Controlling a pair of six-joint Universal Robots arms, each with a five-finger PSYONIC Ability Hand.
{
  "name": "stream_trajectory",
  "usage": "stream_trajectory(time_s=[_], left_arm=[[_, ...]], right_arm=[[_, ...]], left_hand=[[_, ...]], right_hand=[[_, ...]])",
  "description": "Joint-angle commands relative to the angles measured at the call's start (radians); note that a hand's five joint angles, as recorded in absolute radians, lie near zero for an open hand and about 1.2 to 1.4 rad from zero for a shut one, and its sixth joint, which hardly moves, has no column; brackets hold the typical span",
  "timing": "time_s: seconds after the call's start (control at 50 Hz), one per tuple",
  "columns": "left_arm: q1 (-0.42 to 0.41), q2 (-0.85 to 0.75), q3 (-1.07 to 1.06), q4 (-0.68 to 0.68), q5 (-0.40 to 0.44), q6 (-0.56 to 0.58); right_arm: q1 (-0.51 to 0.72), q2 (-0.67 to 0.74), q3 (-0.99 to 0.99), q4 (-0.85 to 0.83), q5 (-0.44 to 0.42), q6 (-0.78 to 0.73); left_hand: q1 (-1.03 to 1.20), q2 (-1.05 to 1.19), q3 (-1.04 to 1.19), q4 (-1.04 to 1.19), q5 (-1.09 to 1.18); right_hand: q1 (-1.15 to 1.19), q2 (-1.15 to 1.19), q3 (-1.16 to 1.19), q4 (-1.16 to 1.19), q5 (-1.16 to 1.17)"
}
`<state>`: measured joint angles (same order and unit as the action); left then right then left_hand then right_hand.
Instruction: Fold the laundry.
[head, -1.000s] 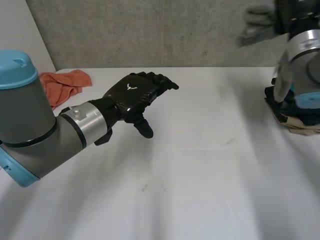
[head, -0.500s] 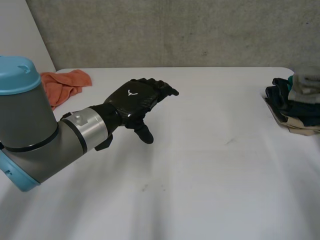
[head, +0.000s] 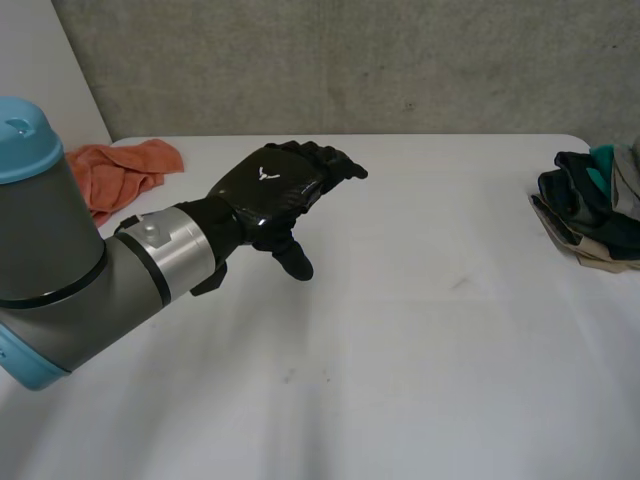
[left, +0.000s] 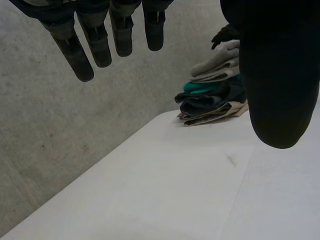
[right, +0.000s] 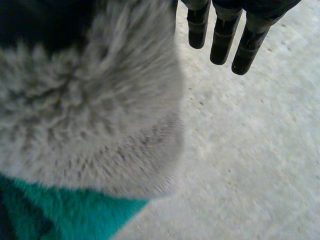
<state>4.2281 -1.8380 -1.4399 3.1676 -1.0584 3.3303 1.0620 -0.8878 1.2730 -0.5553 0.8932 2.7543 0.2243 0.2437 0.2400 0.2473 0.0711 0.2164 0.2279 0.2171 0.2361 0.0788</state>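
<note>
A stack of folded laundry lies at the table's right edge, with a fluffy grey towel on top and a teal piece beneath it. In the right wrist view my right hand hangs over that towel, fingers straight and clear of it, holding nothing. The left wrist view shows the same stack far beyond my left hand's fingertips. My left hand hovers open over the white table left of centre, empty. A crumpled orange cloth lies at the back left, behind my left arm.
A grey concrete wall runs along the table's far edge. The wide stretch of table between my left hand and the stack is bare.
My right arm, which carried the grey towel at the upper right, has gone out of the head view. The towel now lies on the stack, let go. My left hand barely shifted.
</note>
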Motion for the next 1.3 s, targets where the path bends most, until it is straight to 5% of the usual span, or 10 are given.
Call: stream_trajectory(time_s=[0.02, 0.2, 0.4, 0.5, 0.62, 0.74, 0.8, 1.0, 1.16, 1.3], left_arm=[[0.000, 0.017, -0.002, 0.000, 0.000, 0.000], [0.001, 0.017, 0.000, 0.000, 0.000, 0.000], [0.010, 0.032, 0.001, 0.012, -0.002, -0.002], [0.016, 0.055, 0.007, 0.017, -0.005, -0.002], [0.044, 0.095, 0.007, 0.049, -0.069, -0.005], [0.165, 0.138, 0.012, 0.179, -0.351, -0.002], [0.228, 0.131, 0.016, 0.221, -0.406, 0.008], [0.565, -0.205, 0.130, 0.186, -0.210, 0.247], [0.627, -0.510, 0.314, 0.198, -0.167, 0.566], [0.662, -0.716, 0.536, 0.210, -0.115, 0.569]], right_arm=[[-0.160, -0.158, 0.075, 0.190, -0.008, 0.061], [-0.295, -0.218, -0.009, 0.282, 0.021, 0.038], [-0.258, -0.310, -0.149, 0.224, 0.315, 0.027], [0.011, -0.407, -0.147, 0.091, 0.380, 0.037], [0.320, -0.488, -0.023, 0.008, 0.337, 0.037], [0.640, -0.516, 0.213, 0.018, 0.240, 0.030], [0.755, -0.507, 0.328, 0.038, 0.227, 0.025], [0.923, -0.411, 0.519, 0.120, 0.260, -0.018], [0.921, -0.401, 0.601, 0.136, 0.323, -0.055], [0.912, -0.399, 0.641, 0.136, 0.328, -0.055]], left_hand=[[0.077, 0.058, 0.062, 0.054, 0.056], [0.077, 0.058, 0.062, 0.054, 0.056], [0.077, 0.058, 0.062, 0.054, 0.056], [0.074, 0.055, 0.059, 0.051, 0.053], [0.069, 0.049, 0.053, 0.045, 0.047], [0.024, 0.005, 0.009, 0.001, 0.003], [0.027, 0.008, 0.012, 0.004, 0.006], [0.048, 0.029, 0.032, 0.025, 0.027], [0.045, 0.026, 0.029, 0.022, 0.024], [0.057, 0.037, 0.041, 0.034, 0.035]], right_hand=[[-0.042, -0.053, -0.043, -0.062, -0.079], [-0.042, -0.053, -0.043, -0.062, -0.079], [-0.042, -0.053, -0.043, -0.062, -0.079], [-0.042, -0.053, -0.043, -0.062, -0.079], [-0.042, -0.053, -0.043, -0.062, -0.079], [-0.042, -0.053, -0.043, -0.062, -0.079], [-0.042, -0.053, -0.043, -0.062, -0.079], [-0.042, -0.053, -0.043, -0.062, -0.079], [-0.042, -0.053, -0.043, -0.062, -0.079], [-0.042, -0.053, -0.043, -0.062, -0.079]])
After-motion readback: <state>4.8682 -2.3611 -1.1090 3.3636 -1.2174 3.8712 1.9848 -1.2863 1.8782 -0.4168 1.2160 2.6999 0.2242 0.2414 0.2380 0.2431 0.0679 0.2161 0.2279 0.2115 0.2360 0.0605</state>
